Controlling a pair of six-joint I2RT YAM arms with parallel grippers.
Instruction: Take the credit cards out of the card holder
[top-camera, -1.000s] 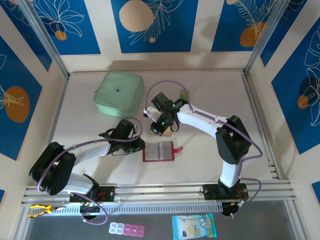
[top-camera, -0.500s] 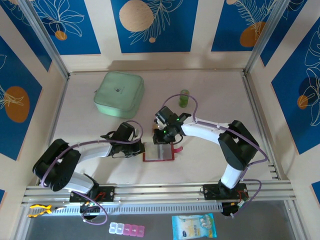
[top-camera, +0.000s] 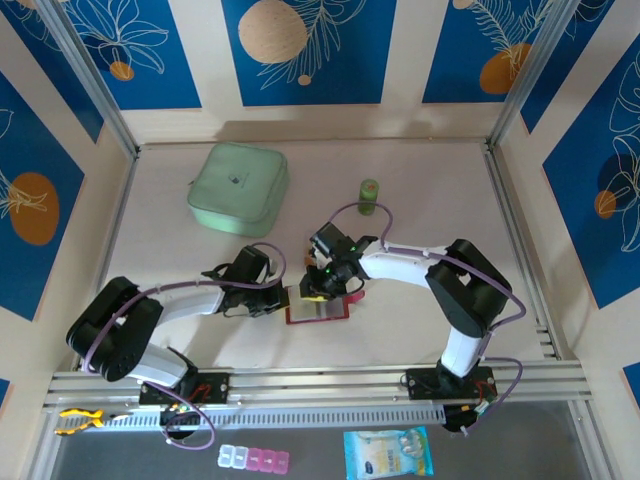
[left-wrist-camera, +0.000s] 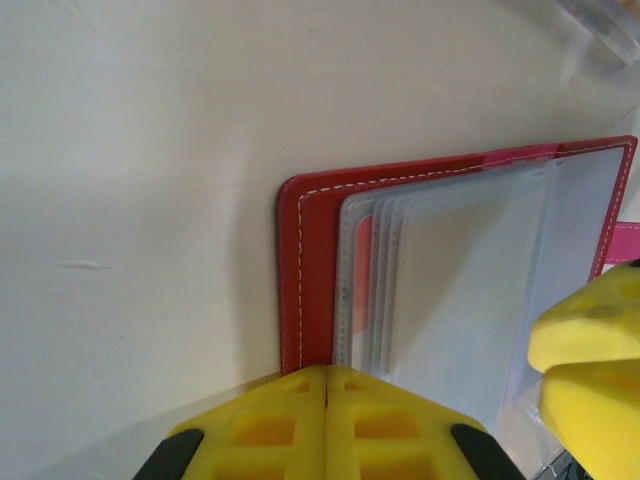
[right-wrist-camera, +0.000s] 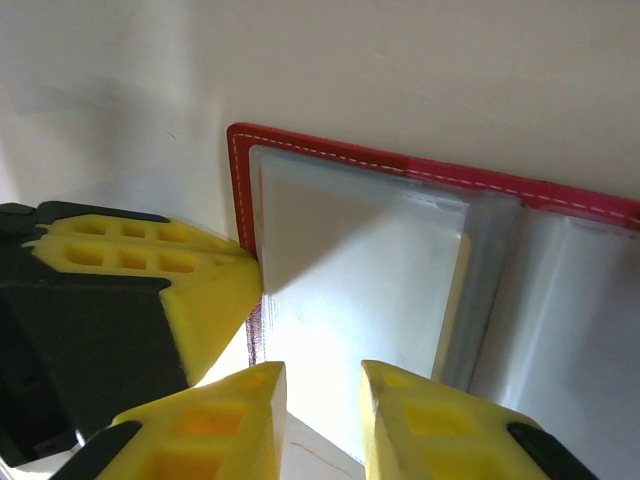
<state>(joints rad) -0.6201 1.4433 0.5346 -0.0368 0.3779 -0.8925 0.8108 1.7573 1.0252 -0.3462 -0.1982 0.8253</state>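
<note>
The card holder (top-camera: 322, 312) lies open and flat on the table, a red cover (left-wrist-camera: 305, 260) with stacked clear pockets (left-wrist-camera: 470, 290). A thin red-orange strip (left-wrist-camera: 362, 270) shows inside the pockets, and a tan card edge (right-wrist-camera: 453, 300) runs along one pocket; the credit cards are otherwise hidden. My left gripper (top-camera: 284, 297) is shut, its yellow tip (left-wrist-camera: 326, 385) resting on the holder's left edge. My right gripper (top-camera: 322, 289) hangs low over the top pocket, jaws a little open (right-wrist-camera: 322, 400), nothing pinched. The left fingers (right-wrist-camera: 205, 290) sit just beside it.
A pale-green square pouch (top-camera: 237, 188) lies at the back left. A small green bottle (top-camera: 369, 195) stands behind the right arm. The holder's pink tab (left-wrist-camera: 626, 240) sticks out on its right side. Metal rails (top-camera: 300, 382) border the near table edge.
My right gripper came forward from the back down onto the holder and parted its jaws. My left gripper stayed at the holder's left edge. The green bottle is uncovered.
</note>
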